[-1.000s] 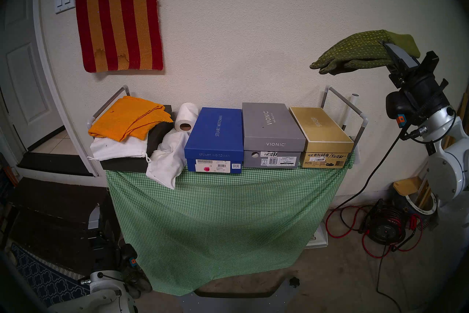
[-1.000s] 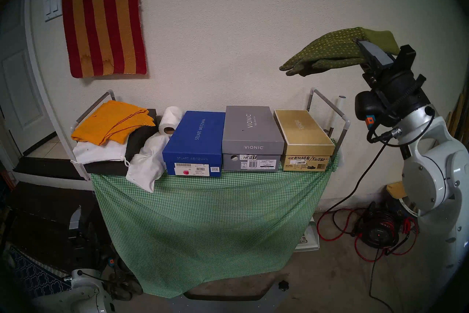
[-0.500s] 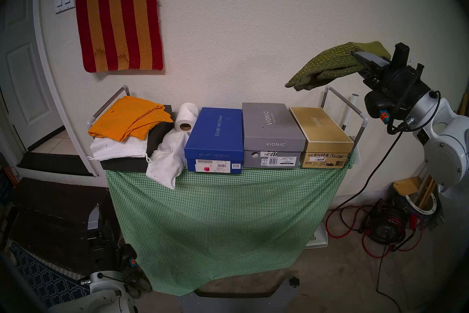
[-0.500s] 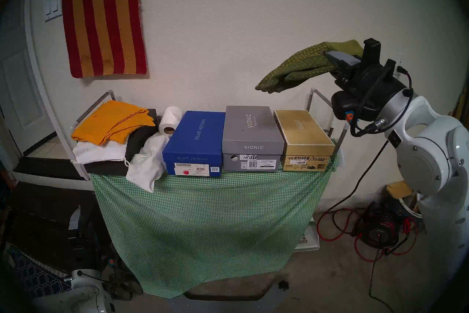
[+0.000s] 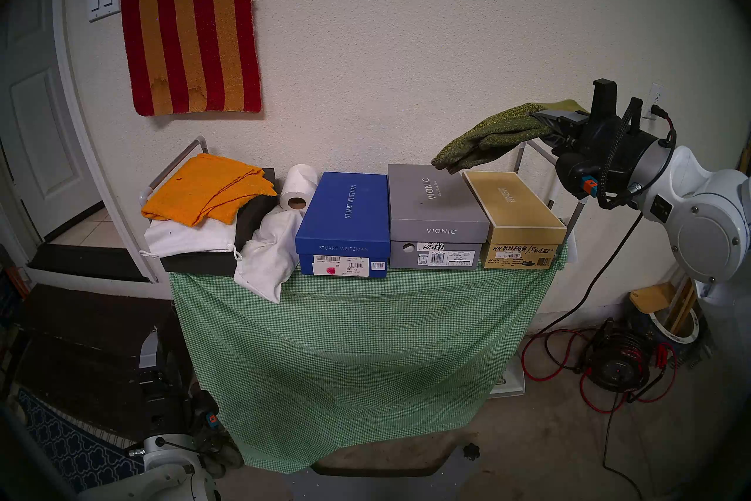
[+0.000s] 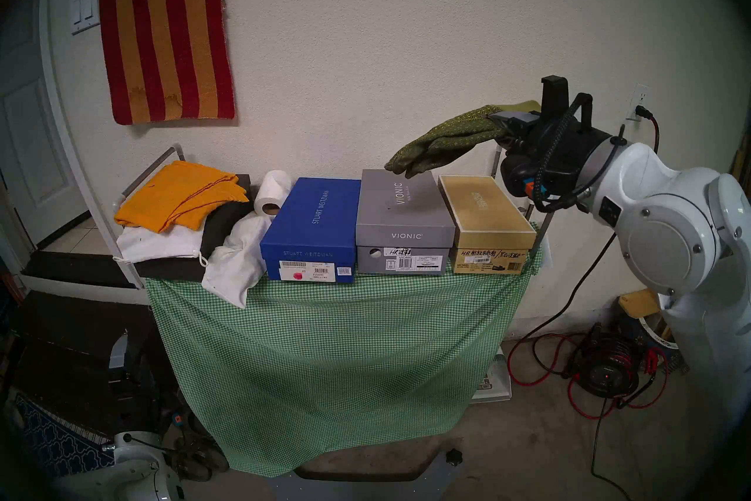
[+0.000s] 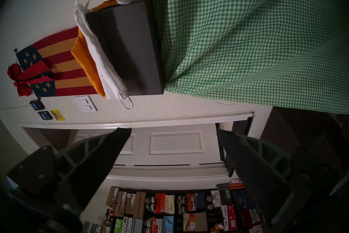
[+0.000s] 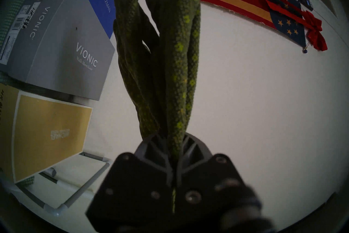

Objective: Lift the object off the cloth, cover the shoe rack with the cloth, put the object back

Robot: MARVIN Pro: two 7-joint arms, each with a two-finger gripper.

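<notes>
gingham cloth [image 5: 345, 345] hides shoe rack [image 5: 536, 154] shelves

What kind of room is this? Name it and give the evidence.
Probably a home garage or entry storage area: bare concrete floor, a white panelled house door up a step, and stacked shoe boxes along the wall.

A: The gloves [image 5: 491, 134] pinched in the right gripper [image 5: 542, 118] look like nubbly matt knit.

B: Below its tip, the grey box [image 5: 437, 203] is smooth matt card; lower still, the cloth [image 5: 349, 345] is thin woven gingham.
</notes>
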